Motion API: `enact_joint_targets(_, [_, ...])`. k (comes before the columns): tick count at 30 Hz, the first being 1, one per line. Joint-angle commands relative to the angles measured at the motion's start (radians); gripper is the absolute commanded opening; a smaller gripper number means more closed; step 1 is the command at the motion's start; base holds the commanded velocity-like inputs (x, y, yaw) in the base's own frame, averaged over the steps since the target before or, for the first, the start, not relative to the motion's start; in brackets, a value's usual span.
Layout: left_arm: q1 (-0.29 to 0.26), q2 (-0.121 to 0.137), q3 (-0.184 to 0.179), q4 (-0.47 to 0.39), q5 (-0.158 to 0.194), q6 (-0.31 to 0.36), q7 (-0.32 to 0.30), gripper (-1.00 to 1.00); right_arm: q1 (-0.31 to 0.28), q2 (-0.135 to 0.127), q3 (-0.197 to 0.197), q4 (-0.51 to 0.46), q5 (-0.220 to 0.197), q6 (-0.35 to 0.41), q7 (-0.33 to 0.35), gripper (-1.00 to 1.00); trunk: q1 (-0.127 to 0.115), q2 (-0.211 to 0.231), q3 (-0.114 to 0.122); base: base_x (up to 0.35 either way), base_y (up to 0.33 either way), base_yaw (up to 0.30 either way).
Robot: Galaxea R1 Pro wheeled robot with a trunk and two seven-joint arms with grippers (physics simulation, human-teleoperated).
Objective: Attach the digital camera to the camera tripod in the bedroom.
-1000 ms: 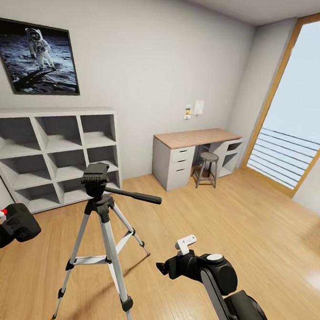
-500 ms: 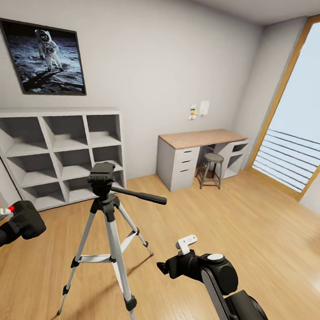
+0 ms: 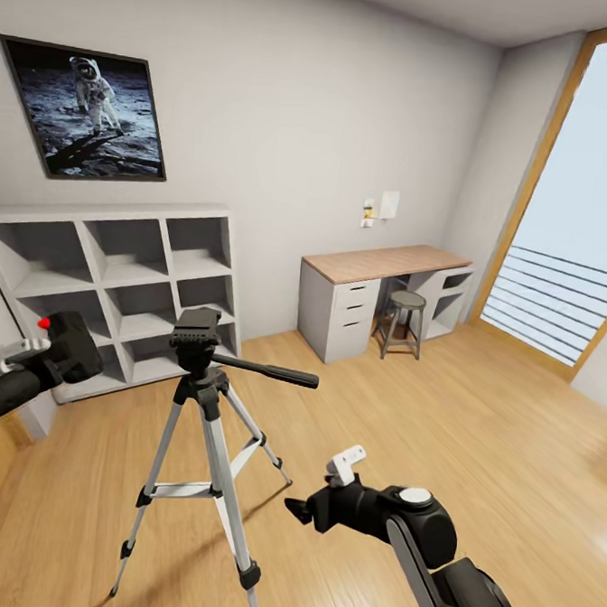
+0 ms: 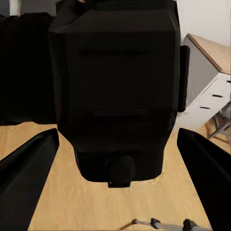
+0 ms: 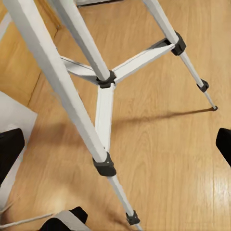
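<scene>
The camera tripod [image 3: 206, 423] stands on the wood floor of the bedroom, left of centre, its black head [image 3: 196, 336] bare and its long handle pointing right. The digital camera [image 3: 70, 348], black with a red button on top, hangs left of the tripod head at about the same height, with my left gripper [image 3: 48, 354] shut on it. Up close, the left wrist view has the camera [image 4: 118, 86] between the dark fingers [image 4: 29, 166]. My right gripper [image 3: 322, 486] is open, low and to the right of the tripod. Silver tripod legs [image 5: 103, 103] cross the right wrist view.
A white cube shelf [image 3: 115, 277] stands against the wall behind the tripod, under an astronaut poster [image 3: 86, 112]. A desk [image 3: 379, 265] with a grey stool [image 3: 404, 321] sits at the back right. A tall wood-framed window [image 3: 572, 223] fills the right side.
My left arm has lifted the camera up and to the right, from somewhat lower to tripod-head height. The view shifted slightly left to right earlier. The right gripper sank a little.
</scene>
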Motion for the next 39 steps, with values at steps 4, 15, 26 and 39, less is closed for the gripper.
enact_joint_targets(4, [-0.081,0.024,0.005,0.113,-0.004,-0.053,0.001,-1.00,0.028,-0.006,0.001,-0.001,-0.010,-0.099,0.008,1.00,0.001,-0.002,-0.002,0.000,0.000,0.001])
enact_joint_targets(15, [-0.222,0.075,0.011,0.264,-0.003,-0.117,-0.004,-1.00,0.079,-0.010,0.013,-0.001,-0.011,-0.244,0.015,1.00,0.001,-0.002,-0.002,0.000,0.000,0.000])
enact_joint_targets(26, [-0.253,0.127,-0.014,0.389,-0.003,-0.390,-0.114,-1.00,0.073,0.084,0.037,-0.001,-0.009,-0.074,0.013,1.00,0.001,-0.002,-0.002,0.000,0.000,0.000])
enact_joint_targets(39, [-0.293,0.145,-0.062,0.438,-0.004,-0.416,-0.235,-1.00,0.057,0.161,0.042,0.002,-0.004,-0.037,0.004,1.00,0.001,-0.002,-0.002,0.000,0.000,0.000])
